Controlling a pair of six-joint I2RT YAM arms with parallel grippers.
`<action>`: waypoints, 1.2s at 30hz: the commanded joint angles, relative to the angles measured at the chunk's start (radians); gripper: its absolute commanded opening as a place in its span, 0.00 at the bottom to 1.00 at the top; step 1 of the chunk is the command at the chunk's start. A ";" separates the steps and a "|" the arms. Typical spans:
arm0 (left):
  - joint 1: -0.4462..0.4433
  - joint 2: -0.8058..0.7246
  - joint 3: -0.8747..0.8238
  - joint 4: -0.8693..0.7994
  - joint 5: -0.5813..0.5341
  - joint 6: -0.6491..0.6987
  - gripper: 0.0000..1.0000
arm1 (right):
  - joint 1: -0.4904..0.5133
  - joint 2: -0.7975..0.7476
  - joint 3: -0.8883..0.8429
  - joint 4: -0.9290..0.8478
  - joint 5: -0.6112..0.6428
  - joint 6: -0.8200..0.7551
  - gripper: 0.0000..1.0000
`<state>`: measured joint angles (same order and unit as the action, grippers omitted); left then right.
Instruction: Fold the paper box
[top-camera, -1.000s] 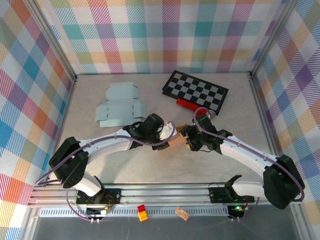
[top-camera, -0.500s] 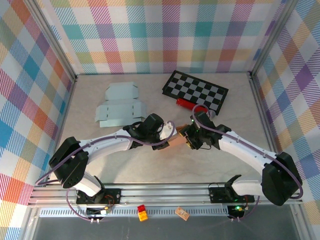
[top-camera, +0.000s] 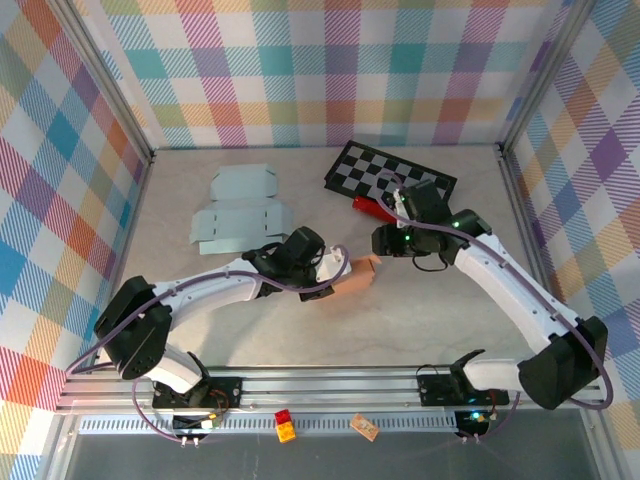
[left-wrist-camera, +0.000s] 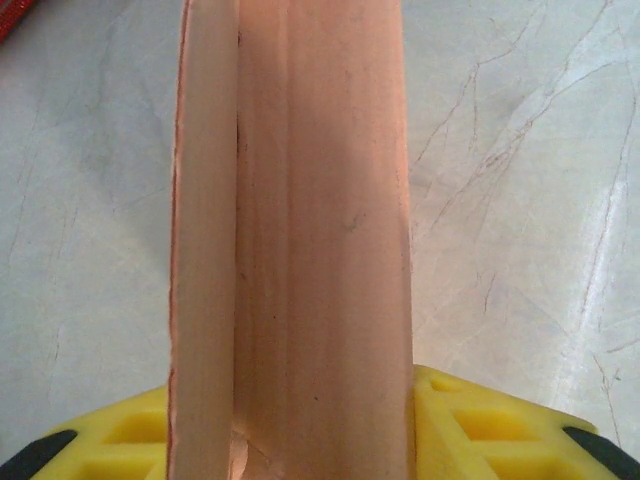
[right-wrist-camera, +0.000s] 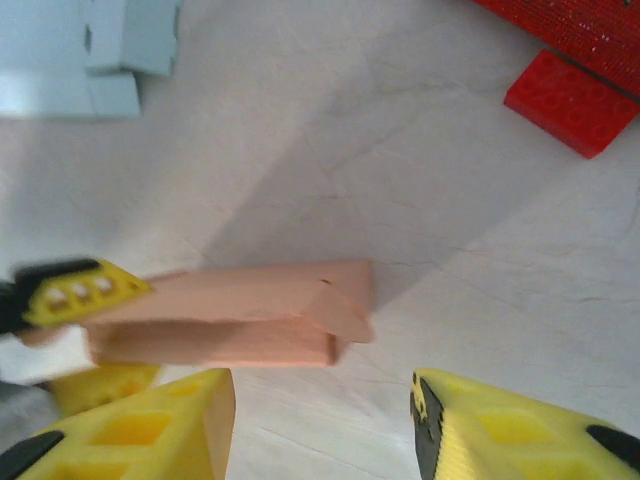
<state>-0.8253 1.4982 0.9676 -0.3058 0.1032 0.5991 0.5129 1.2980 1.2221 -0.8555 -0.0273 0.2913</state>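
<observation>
**Left fingers (left-wrist-camera: 470, 425) clamp the paper box (top-camera: 362, 270); right fingers (right-wrist-camera: 520, 430) stand apart**

Seen from the left wrist, the salmon-pink box stands edge-on between the yellow left fingers and touches both. A thin flap lies along its left side. From above, the box is near the middle of the tabletop (top-camera: 450, 330), at the left arm's tip, with its free end toward the right arm. Whether it rests on the surface I cannot tell. The right fingers are spread with nothing between them, and the box's folded end lies just beyond their tips, not touching. Flat pale blue cardboard sheets (top-camera: 240, 222) lie well apart at the far left. A chequered board (top-camera: 375, 175) lies near the back, with a red brick (right-wrist-camera: 568, 102) beside it.
</observation>
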 joint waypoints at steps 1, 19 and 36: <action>0.030 -0.029 0.019 -0.066 0.058 0.040 0.43 | -0.001 0.053 0.014 -0.122 -0.072 -0.312 0.47; 0.079 -0.013 0.039 -0.130 0.147 0.075 0.47 | 0.001 0.203 0.033 -0.048 -0.109 -0.452 0.46; 0.085 -0.006 0.045 -0.127 0.146 0.070 0.49 | 0.027 0.219 0.031 -0.021 -0.134 -0.449 0.34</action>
<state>-0.7498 1.4948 0.9848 -0.4023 0.2245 0.6521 0.5316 1.5093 1.2366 -0.8841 -0.1406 -0.1432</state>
